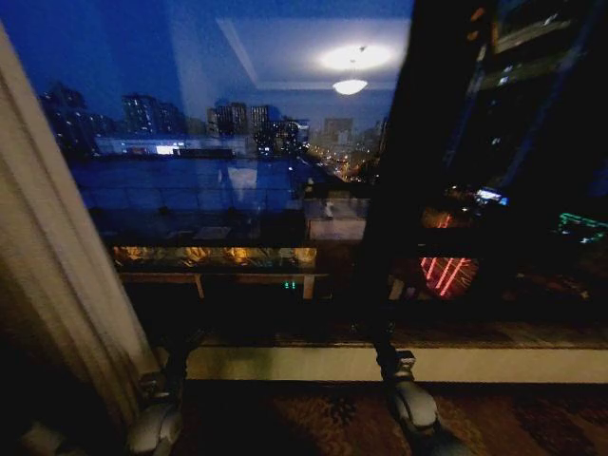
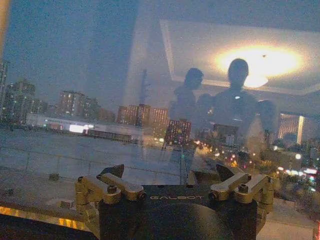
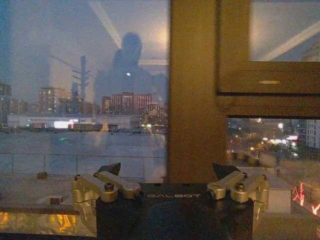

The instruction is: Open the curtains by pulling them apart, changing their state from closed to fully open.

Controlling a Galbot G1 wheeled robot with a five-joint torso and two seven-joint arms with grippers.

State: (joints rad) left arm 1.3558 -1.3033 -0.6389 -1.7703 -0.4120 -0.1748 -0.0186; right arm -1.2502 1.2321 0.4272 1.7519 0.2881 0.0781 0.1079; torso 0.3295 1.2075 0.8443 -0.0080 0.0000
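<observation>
So the sheer cream-white pleated curtain [image 1: 52, 256] is bunched left of the dark window glass [image 1: 237, 171], looks basically open. Left gripper [image 2: 175, 172] and right gripper [image 3: 167, 170], jaws apart, empty, facing that glass.

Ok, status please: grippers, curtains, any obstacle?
Left gripper open, empty. Right gripper open, empty. Curtain bunched at left, window uncovered. Nothing in the way.

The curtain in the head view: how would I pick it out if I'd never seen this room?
Start at the big night window showing the city skyline. Follow its glass to the left edge, where the curtain hangs as a pale, pleated cream panel slanting down to the floor. It is the one light, soft thing beside dark glass and the dark window frame.
</observation>
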